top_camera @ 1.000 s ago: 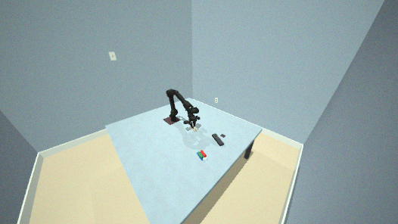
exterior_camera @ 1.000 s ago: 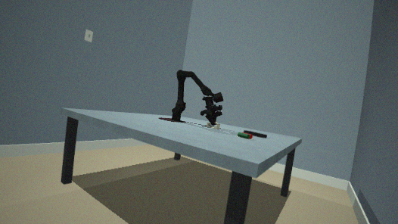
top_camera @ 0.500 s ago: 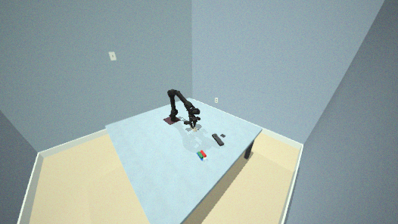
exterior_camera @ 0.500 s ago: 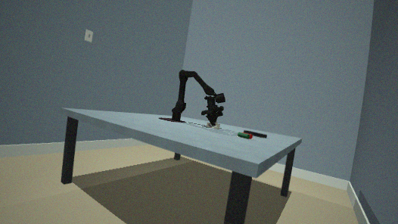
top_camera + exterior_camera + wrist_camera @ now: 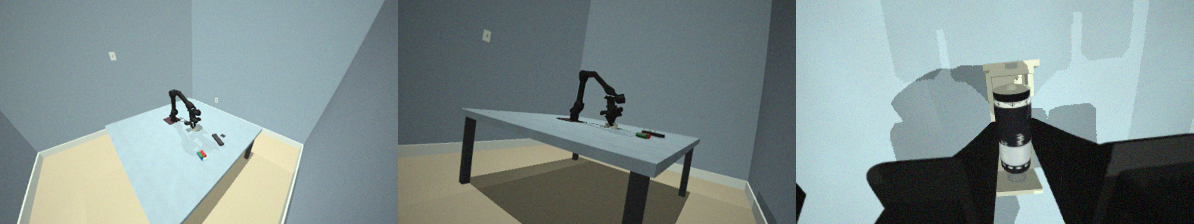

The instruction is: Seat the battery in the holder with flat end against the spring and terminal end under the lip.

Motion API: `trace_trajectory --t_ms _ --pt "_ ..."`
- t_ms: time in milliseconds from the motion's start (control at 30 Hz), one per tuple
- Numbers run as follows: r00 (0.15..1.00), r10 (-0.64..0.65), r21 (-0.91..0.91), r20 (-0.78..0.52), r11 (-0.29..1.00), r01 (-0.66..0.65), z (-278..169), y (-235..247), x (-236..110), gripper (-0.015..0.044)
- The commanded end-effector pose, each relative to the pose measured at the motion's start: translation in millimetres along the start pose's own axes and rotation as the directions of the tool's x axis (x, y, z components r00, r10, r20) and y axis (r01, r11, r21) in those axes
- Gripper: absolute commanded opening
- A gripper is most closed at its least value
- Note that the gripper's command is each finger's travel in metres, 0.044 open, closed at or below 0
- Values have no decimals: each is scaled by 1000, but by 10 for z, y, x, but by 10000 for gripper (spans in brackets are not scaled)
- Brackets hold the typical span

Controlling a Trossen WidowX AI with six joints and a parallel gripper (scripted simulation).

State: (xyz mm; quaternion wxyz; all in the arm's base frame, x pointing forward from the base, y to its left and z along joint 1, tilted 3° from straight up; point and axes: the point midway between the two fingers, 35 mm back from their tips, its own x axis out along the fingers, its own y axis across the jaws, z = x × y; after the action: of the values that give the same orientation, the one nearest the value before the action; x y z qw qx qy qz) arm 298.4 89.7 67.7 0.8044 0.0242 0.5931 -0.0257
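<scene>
My gripper (image 5: 1012, 125) (image 5: 194, 126) (image 5: 612, 122) is shut on the battery (image 5: 1012, 125), a black cylinder with white bands. In the wrist view the battery lies lengthwise over the cream holder (image 5: 1010, 69) (image 5: 195, 129) (image 5: 614, 127), in line with it. Its terminal end points at the holder's far end frame and sits just short of it. The holder's near end (image 5: 1023, 187) shows below the battery. I cannot tell whether the battery touches the holder floor. The black fingers flank the battery on both sides.
The holder sits on a light blue table (image 5: 151, 151) (image 5: 610, 151). A black bar (image 5: 217, 139) (image 5: 653, 133) and a small black piece (image 5: 222, 135) lie to the right. A red, green and blue block group (image 5: 202, 155) (image 5: 643, 135) lies nearer the front edge. The arm's dark red base plate (image 5: 169, 120) is behind.
</scene>
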Motion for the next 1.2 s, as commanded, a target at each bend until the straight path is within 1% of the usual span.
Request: trace_trajectory --t_ms 0,1167 --pt "999 0 -7 -43 1000 0 -33 3 34 83" --pt "970 -7 7 -243 1000 9 19 -2 61 83"
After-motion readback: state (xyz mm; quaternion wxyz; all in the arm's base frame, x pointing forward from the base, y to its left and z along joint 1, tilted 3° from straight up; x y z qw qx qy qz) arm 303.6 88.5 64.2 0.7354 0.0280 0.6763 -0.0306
